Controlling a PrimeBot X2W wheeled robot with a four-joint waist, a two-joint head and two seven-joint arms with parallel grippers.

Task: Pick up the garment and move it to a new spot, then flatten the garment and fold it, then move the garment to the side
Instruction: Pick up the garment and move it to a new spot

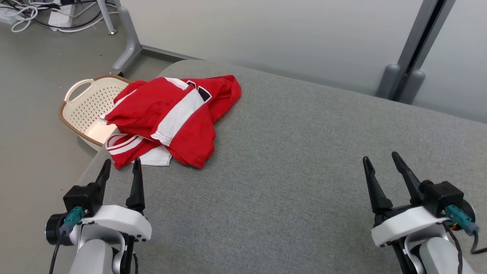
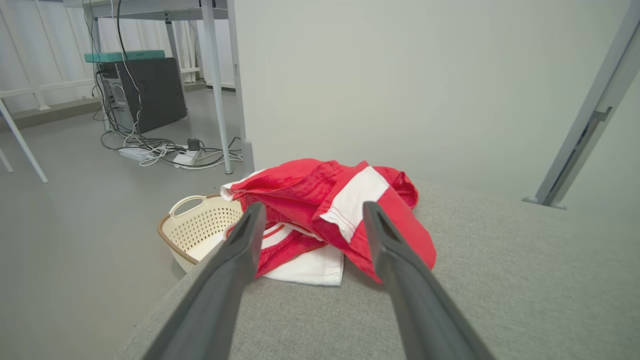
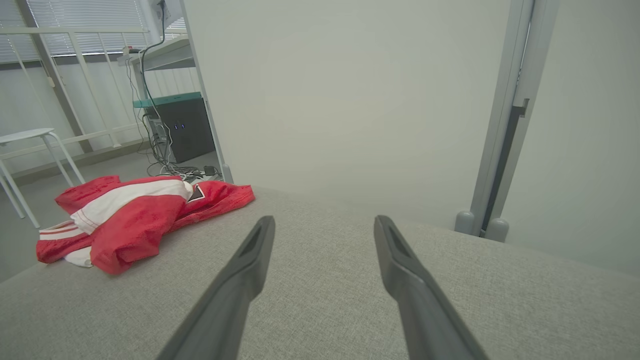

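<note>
Red with white bands, the garment (image 1: 171, 114) lies crumpled at the far left of the grey table (image 1: 304, 160). Its left side reaches the table's edge, above a cream basket (image 1: 81, 104) that stands on the floor just beside it. A dark printed patch shows on the garment's far side, and a white hem pokes out at its near edge.

Your left gripper (image 1: 121, 161) sits at the near left, jaws wide and empty, its fingertips just short of that near hem. The right-hand tip does not touch the cloth. In the left wrist view the red heap lies between and beyond the two dark fingers.

Your right gripper (image 1: 381, 156) hovers at the near right, well apart from the garment, jaws equally wide with nothing between them.

Far left on the floor are cables (image 1: 23, 15) and a desk leg (image 1: 129, 45). A grey post (image 1: 409, 64) rises at the far right.
</note>
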